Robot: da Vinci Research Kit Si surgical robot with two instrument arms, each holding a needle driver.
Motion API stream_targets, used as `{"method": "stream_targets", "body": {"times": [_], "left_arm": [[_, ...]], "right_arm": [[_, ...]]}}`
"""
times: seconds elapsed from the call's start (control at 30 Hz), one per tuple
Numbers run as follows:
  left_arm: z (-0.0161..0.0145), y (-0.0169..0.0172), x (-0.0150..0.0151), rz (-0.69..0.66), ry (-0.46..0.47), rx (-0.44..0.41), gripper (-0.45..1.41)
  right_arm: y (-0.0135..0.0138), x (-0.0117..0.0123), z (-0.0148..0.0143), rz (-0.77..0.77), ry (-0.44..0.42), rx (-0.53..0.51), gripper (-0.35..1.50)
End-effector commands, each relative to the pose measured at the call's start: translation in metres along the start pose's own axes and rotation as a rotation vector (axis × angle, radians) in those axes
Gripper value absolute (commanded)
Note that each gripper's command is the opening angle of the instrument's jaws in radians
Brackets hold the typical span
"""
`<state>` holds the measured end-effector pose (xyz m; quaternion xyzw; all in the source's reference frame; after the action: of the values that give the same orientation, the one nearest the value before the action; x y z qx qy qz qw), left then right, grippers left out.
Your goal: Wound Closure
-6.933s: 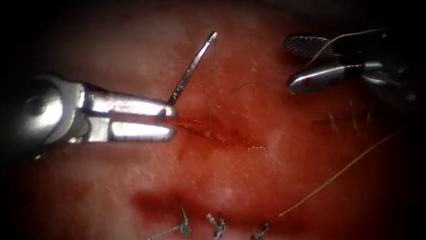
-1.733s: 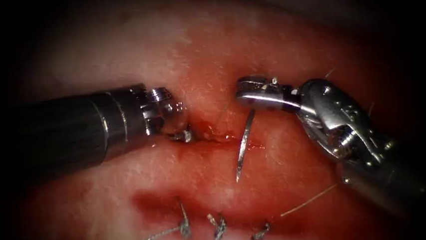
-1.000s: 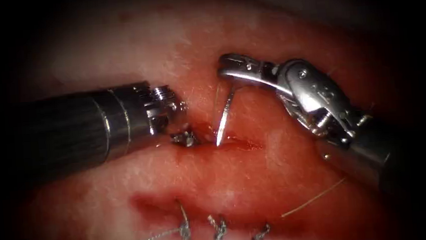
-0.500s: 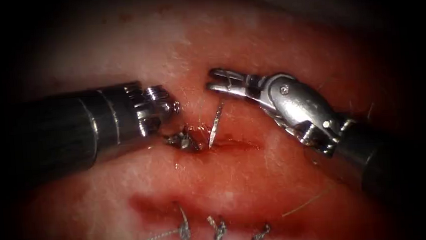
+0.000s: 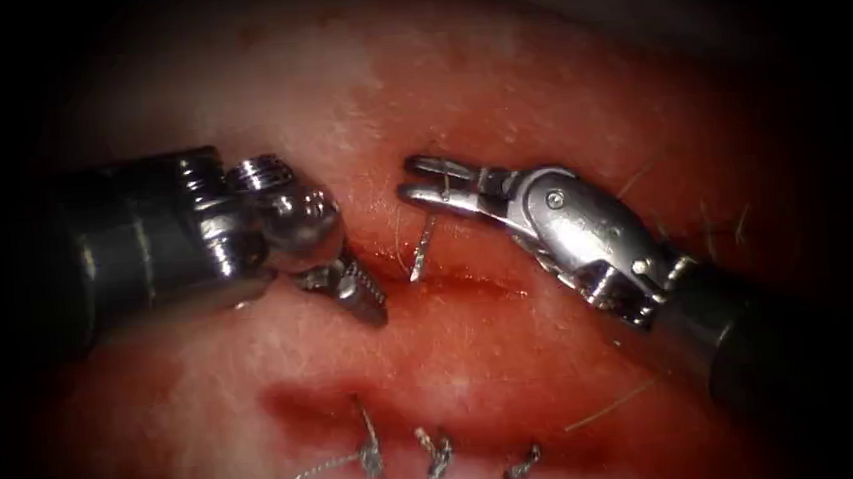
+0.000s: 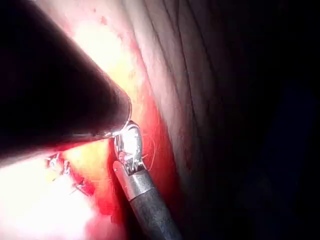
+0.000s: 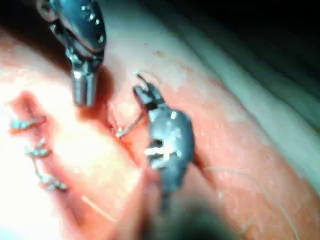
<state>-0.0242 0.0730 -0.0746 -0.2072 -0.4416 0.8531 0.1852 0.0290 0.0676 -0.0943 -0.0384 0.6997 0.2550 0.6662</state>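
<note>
My right tool [image 5: 408, 179] comes in from the lower right, its jaws shut on the curved needle [image 5: 423, 244] near its rear end. The needle hangs down from the jaws and its tip touches the tissue [image 5: 456, 87] at the upper edge of the cut [image 5: 480, 286], toward the cut's left end. How deep the tip sits I cannot tell. My left tool [image 5: 371, 308] points down and right with its toothed jaws slightly apart, pressing on the tissue at the cut's left end. In the right wrist view the needle [image 7: 129, 126] runs from my right tool [image 7: 142, 90] to the cut, beside the left tool [image 7: 82, 92].
Three finished stitches [image 5: 432, 460] with short cut ends sit in a row on the tissue in front of the cut, also seen as stitches [image 7: 37, 150]. A loose thread [image 5: 609, 407] trails off at the lower right. Red fluid wets the tissue around the cut.
The right tool has moved left and down, bringing the needle tip onto the cut's edge. The left tool's wrist has turned and drawn left, its jaws now pointing down and right.
</note>
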Motion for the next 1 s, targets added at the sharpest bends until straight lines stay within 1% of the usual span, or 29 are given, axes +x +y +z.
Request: {"method": "stream_targets", "body": {"times": [0.03, 0.13, 0.3, 0.37, 0.43, 0.5, 0.57, 0.7, 0.8, 0.93, 1.0], "left_arm": [[0.0009, 0.0002, 0.0, -0.001, 0.001, 0.008, 0.13], [0.0023, 0.0007, -0.0014, 0.0, -0.002, 0.022, 0.13], [0.0034, 0.0007, -0.0021, -0.001, 0.0, 0.037, 0.13], [0.0045, 0.0006, -0.0025, 0.0, 0.0, 0.029, 0.12], [0.005, 0.0006, -0.0027, 0.001, -0.001, 0.023, 0.12], [0.0055, 0.0005, -0.0029, 0.004, 0.003, 0.014, 0.12], [0.0054, 0.0003, -0.003, 0.005, 0.002, 0.013, 0.12], [0.0056, 0.0001, -0.0031, 0.007, 0.006, 0.012, 0.12], [0.0057, -0.0001, -0.0032, 0.008, 0.007, 0.011, 0.12], [0.0057, -0.0002, -0.0031, 0.009, 0.012, 0.008, 0.12], [0.0057, -0.0002, -0.0032, 0.009, 0.012, 0.008, 0.12]], "right_arm": [[0.0004, 0.0001, 0.0008, 0.004, 0.001, 0.003, -0.35], [0.0003, -0.0001, 0.0006, 0.014, -0.005, 0.006, -0.35], [0.0002, -0.0002, 0.0007, 0.078, -0.01, 0.007, -0.35], [0.0001, -0.0002, 0.0007, 0.124, -0.02, 0.007, -0.35], [0.0, -0.0002, 0.0007, 0.142, -0.021, 0.006, -0.35], [-0.0001, -0.0001, 0.0006, 0.171, -0.039, 0.016, -0.35], [0.0002, -0.0001, 0.0003, 0.177, -0.063, 0.025, -0.35], [0.0004, -0.0001, 0.0001, 0.224, -0.071, 0.027, -0.35], [0.0, -0.0002, 0.0002, 0.3, -0.081, 0.042, -0.35], [-0.0006, -0.0004, 0.0003, 0.417, -0.094, 0.037, -0.35], [-0.0008, -0.0004, 0.0004, 0.446, -0.102, 0.038, -0.35]]}}
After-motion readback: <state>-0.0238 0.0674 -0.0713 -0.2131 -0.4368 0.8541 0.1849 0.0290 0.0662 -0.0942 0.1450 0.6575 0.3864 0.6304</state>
